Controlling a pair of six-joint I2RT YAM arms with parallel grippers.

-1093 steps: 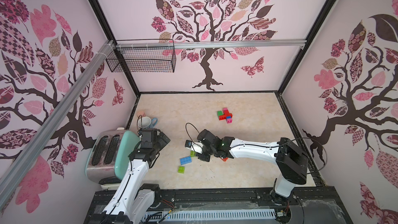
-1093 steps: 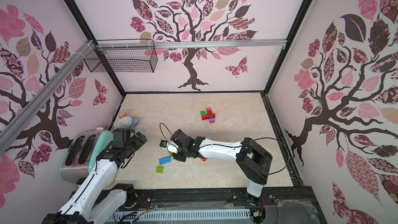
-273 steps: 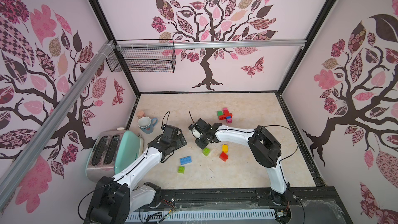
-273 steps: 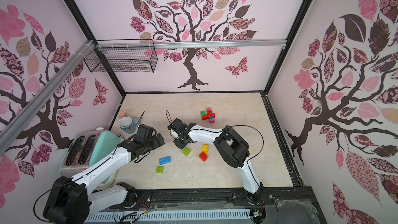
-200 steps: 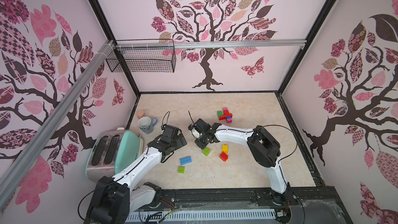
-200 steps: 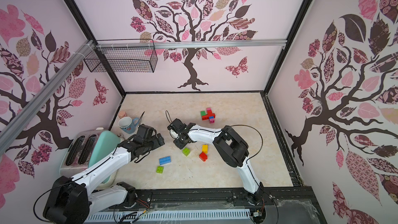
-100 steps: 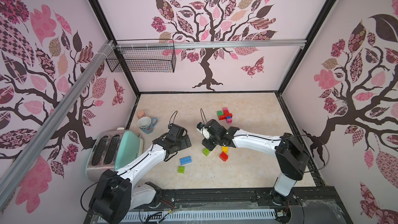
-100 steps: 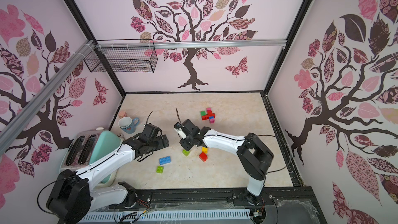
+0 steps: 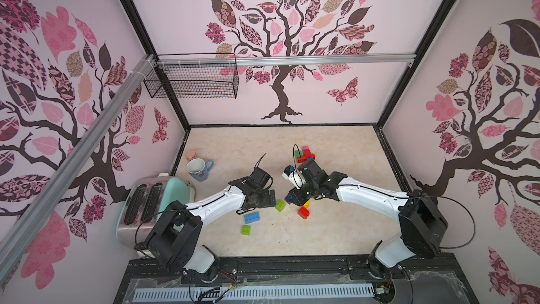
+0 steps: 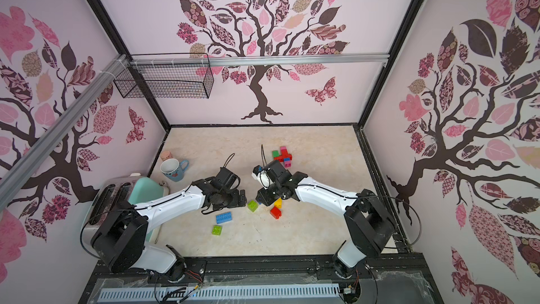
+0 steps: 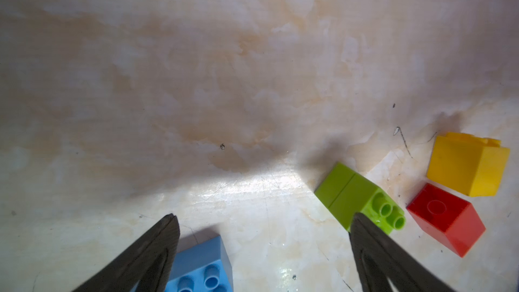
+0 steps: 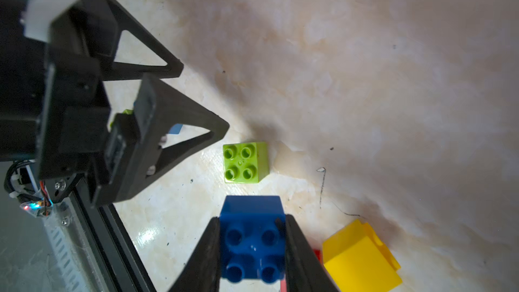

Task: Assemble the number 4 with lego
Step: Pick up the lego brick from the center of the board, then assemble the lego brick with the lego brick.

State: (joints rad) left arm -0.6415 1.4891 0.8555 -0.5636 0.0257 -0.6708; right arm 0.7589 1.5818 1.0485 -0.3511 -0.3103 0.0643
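Lego lies loose on the table (image 9: 336,229) around both pincers. Beyond the right pincer (image 12: 251,220), farther from the arm bases, sits the joined cluster (image 9: 305,154) of red, pink, green and blue bricks. A long light-blue brick (image 9: 253,217) lies just beside one finger of the left pincer (image 11: 262,217), whose jaws stand wide apart with nothing between them. A lime brick (image 12: 244,161) rests between the two pincers, by the left one's other finger. A yellow brick (image 11: 466,164) and a red brick (image 11: 446,220) sit side by side just beside the right pincer, which is clamped on a dark-blue square brick (image 12: 251,245). A small green brick (image 9: 246,230) lies nearer the arm bases than the left pincer, past the light-blue one.
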